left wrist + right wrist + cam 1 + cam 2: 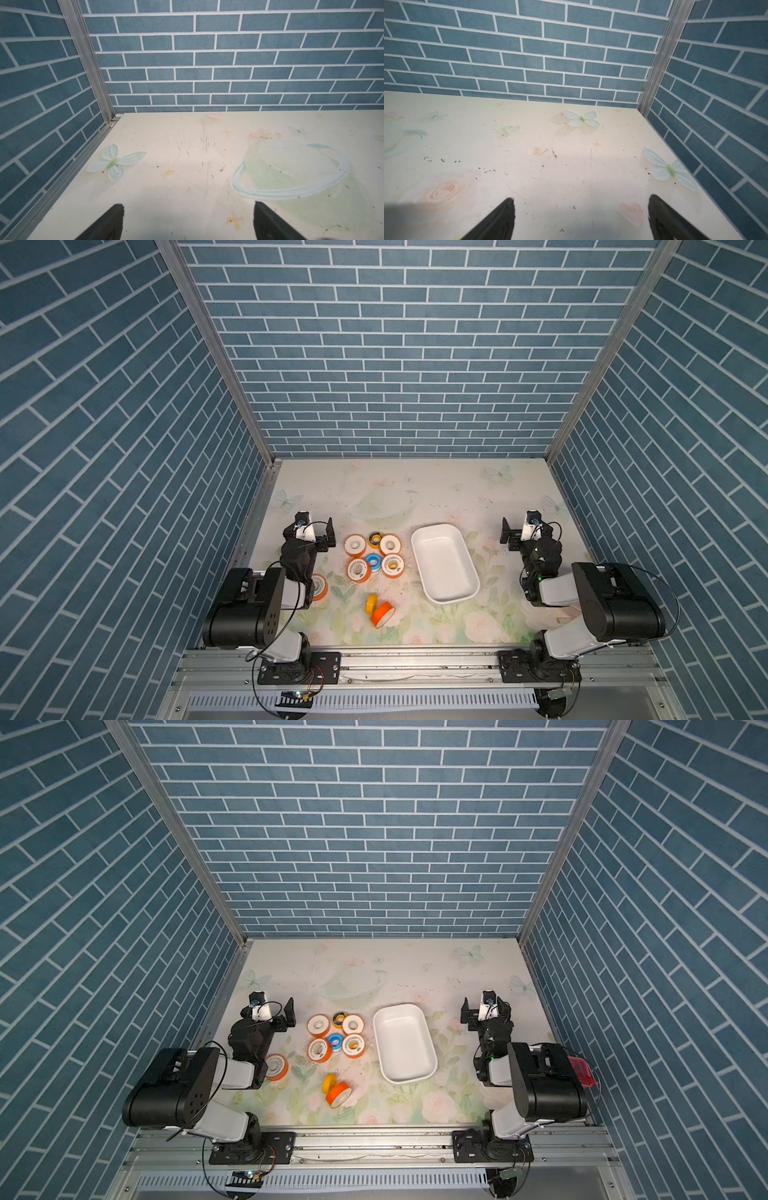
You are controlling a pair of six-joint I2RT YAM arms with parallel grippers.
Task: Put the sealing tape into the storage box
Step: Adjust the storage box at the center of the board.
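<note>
— What is seen?
— The box (444,562) is seen empty; the tape rolls (359,569) are spread beside it. The left gripper (189,206) and right gripper (581,199) are held apart, empty.
— Advice?
— An outer roll is best pinched across its rim.

A floral-printed tabletop (415,497) lies between blue brick-patterned walls (395,344), a pink object (579,1071) near its right edge.

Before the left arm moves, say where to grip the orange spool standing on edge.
Probably from above, pinching the orange spool across its two flat faces. It stands on its rim, so the round side offers no flat hold and the faces do. Mind the yellow spool close beside it.
</note>
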